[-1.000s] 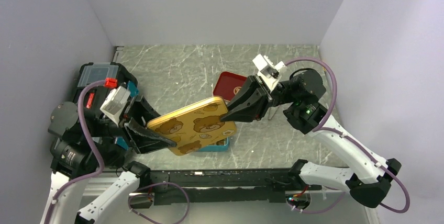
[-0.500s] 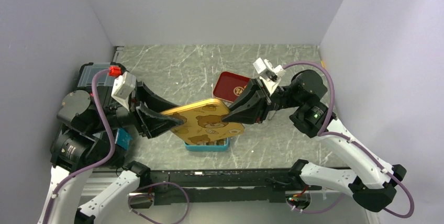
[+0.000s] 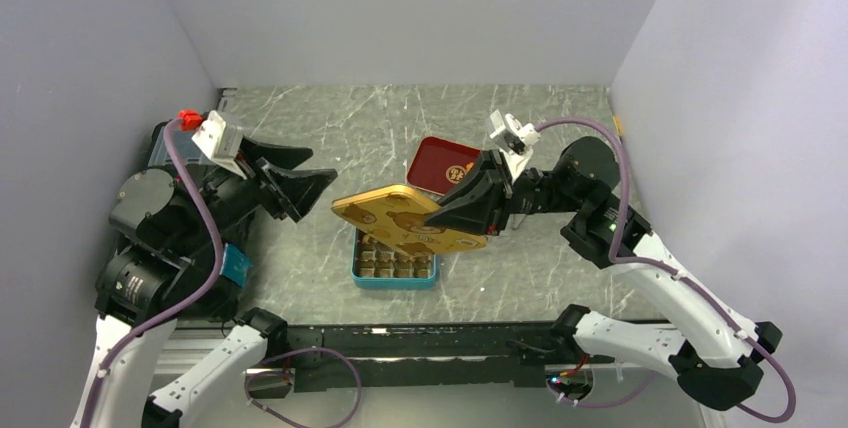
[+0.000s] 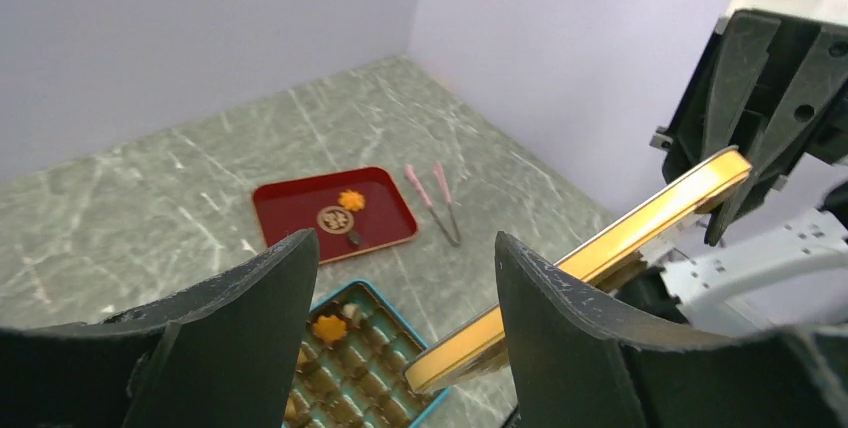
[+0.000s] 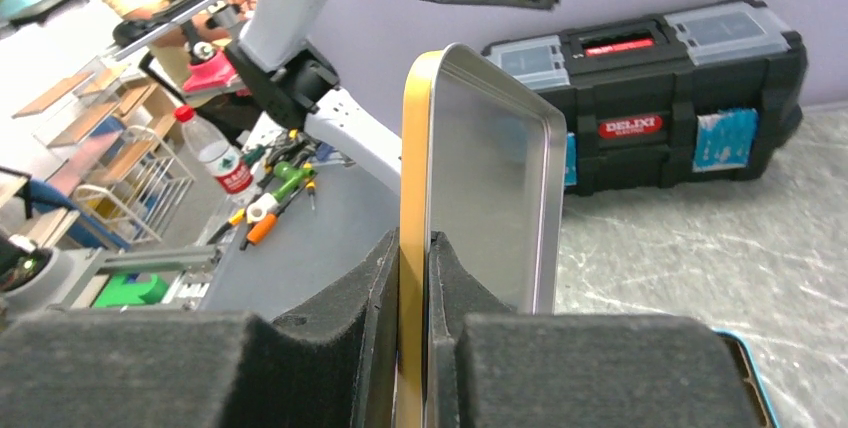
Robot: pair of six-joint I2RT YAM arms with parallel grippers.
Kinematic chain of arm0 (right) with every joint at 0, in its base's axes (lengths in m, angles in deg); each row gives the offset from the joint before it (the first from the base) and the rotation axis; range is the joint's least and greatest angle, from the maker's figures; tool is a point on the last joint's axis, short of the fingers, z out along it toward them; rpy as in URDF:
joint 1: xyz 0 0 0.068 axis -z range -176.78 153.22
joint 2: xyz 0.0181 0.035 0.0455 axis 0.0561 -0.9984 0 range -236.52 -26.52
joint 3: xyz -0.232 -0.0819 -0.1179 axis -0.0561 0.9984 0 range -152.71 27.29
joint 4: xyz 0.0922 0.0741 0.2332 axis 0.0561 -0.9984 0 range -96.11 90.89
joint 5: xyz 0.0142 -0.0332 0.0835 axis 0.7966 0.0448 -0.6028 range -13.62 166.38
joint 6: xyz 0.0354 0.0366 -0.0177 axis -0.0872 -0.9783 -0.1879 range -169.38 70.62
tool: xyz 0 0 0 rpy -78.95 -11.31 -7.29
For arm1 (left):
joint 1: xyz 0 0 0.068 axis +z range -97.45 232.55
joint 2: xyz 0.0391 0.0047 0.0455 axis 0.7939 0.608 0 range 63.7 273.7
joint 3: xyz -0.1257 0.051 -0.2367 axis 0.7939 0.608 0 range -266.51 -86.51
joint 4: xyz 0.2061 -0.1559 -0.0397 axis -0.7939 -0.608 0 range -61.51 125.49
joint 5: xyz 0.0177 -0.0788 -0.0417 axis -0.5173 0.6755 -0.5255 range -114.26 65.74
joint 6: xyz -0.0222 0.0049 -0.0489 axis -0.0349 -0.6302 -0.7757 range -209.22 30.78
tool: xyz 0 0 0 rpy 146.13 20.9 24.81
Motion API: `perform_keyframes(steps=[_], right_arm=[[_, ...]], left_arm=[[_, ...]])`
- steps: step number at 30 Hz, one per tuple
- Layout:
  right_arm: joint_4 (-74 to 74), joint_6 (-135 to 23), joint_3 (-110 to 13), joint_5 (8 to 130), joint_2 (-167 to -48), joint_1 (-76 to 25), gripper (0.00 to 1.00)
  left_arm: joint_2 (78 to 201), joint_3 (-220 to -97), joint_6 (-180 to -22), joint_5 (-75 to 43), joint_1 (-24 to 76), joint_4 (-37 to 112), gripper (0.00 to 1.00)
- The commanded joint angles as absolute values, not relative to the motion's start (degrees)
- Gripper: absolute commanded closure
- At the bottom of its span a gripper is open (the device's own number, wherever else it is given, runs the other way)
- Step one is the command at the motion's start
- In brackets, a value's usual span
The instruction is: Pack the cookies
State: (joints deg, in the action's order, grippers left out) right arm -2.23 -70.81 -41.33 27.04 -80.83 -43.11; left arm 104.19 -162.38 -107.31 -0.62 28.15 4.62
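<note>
- Grey-veined marble table (image 3: 300, 128), walled in by plain pale panels, with a teal tin (image 3: 395, 284) near the front edge.
- Right gripper (image 3: 448, 218) is clamped on one rim of the gold lid (image 3: 405, 220). The lid hangs tilted over the tin, hiding part of it.
- Left gripper (image 3: 318, 168) has its jaws wide apart, holds nothing and sits just off the lid.
- Cookies: an orange flower (image 4: 329, 328) lies in the tin. Another flower (image 4: 351, 200) and a round dark one (image 4: 334, 219) lie on the red tray (image 4: 290, 203).
- With pieces unpacked, I judge closing premature, so the lid should be parked on bare table.
- A one-edge pinch can swing, so move slowly and keep clear of the tongs (image 4: 440, 203).
- Let the far edge touch down before opening the jaws.
</note>
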Motion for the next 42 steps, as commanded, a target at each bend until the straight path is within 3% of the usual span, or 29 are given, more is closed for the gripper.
perform_keyframes(steps=[1, 13, 26, 42], right_arm=[[-4.09, -71.06, -42.38, 34.55, -81.61, -43.33, 1.0], [4.08, -85.55, -39.33, 53.56, -83.7, -43.35, 1.0], [22.53, -111.91, -22.58, 69.41, -83.14, -43.13, 1.0], [48.61, -131.85, -6.82, 76.29, -94.28, -42.67, 1.0]], left_arm=[[101.85, -162.39, -106.15, -9.06, 28.3, 6.84, 0.29], [94.15, -150.21, -109.74, -11.27, 28.37, 2.27, 0.29], [87.78, -134.59, -115.3, -7.99, 28.38, 3.62, 0.3], [85.31, -125.92, -116.97, -4.3, 28.47, 2.51, 0.3]])
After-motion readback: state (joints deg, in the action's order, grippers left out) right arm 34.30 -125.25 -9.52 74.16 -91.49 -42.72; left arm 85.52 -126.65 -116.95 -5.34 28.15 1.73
